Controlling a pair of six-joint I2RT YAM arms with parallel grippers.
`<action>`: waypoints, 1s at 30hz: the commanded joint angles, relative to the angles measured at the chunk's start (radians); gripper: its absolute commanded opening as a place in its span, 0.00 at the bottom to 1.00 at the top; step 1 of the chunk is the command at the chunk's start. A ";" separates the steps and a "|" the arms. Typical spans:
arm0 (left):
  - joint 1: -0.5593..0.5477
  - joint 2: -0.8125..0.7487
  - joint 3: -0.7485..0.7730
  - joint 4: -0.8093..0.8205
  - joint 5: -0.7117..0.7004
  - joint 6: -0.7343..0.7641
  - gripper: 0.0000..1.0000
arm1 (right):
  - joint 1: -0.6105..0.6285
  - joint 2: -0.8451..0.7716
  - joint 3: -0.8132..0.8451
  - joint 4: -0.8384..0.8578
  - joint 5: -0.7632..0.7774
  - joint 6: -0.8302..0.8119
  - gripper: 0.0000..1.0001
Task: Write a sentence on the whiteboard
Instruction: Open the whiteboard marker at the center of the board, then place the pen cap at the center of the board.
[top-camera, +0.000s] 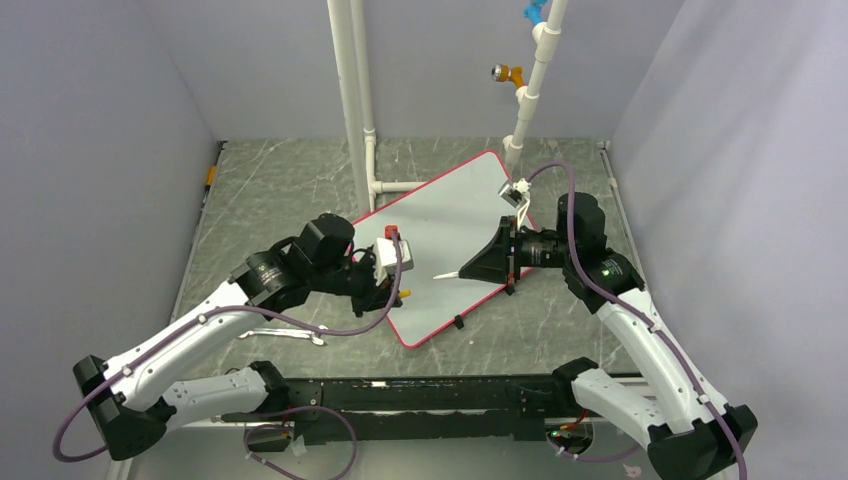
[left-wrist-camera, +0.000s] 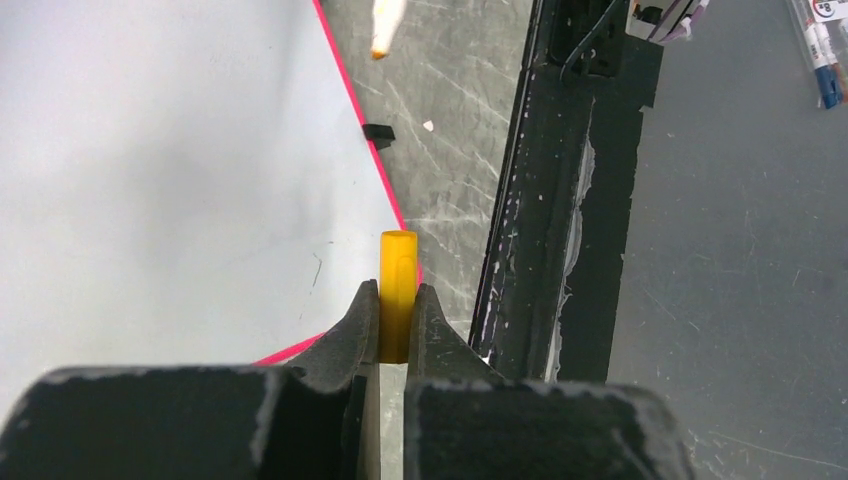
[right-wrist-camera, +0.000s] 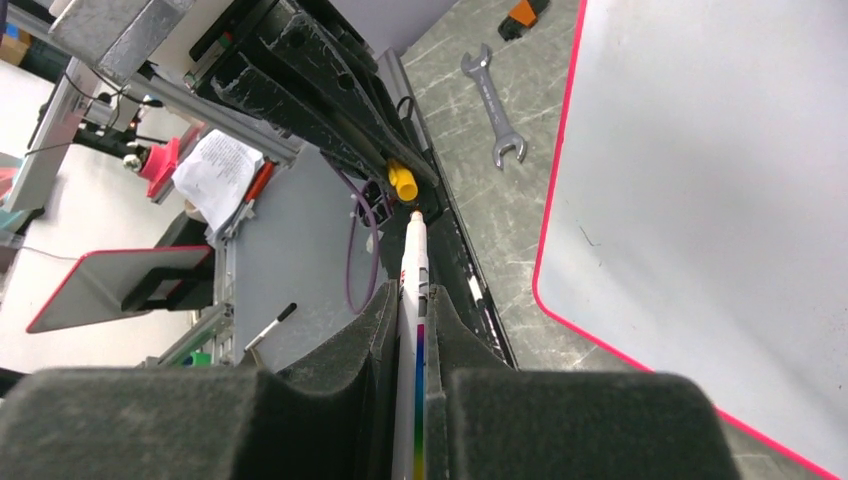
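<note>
Plain grey walls (top-camera: 440, 60) closed me in at nine, twelve and three o'clock. Below lay a dark grey-green marbled tabletop (top-camera: 290, 180) with pale veins, evenly lit, the shadows soft. Three white pipes rose at the far side: two upright (top-camera: 350, 100) near twelve, one leaning (top-camera: 535, 90) toward one, carrying an orange fitting (top-camera: 510, 73) and a blue fitting (top-camera: 535, 12). A steel wrench (top-camera: 285, 335) lay at eight o'clock. A black rail (top-camera: 430, 395) ran along six.

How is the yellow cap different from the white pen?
The yellow cap is short, stubby and one colour; the white pen is long, thin, with a rainbow stripe. The cap sits in the left gripper, the pen in the right gripper. Both are pinched tight.
</note>
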 joint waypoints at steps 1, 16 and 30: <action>0.000 -0.043 -0.001 -0.022 -0.063 -0.032 0.00 | -0.013 -0.022 0.036 -0.023 -0.020 -0.016 0.00; 0.090 -0.193 -0.274 -0.150 -0.911 -0.856 0.00 | -0.011 -0.035 0.024 -0.078 0.342 -0.006 0.00; 0.435 -0.101 -0.585 0.156 -0.792 -0.985 0.00 | -0.012 -0.096 -0.025 -0.074 0.426 0.019 0.00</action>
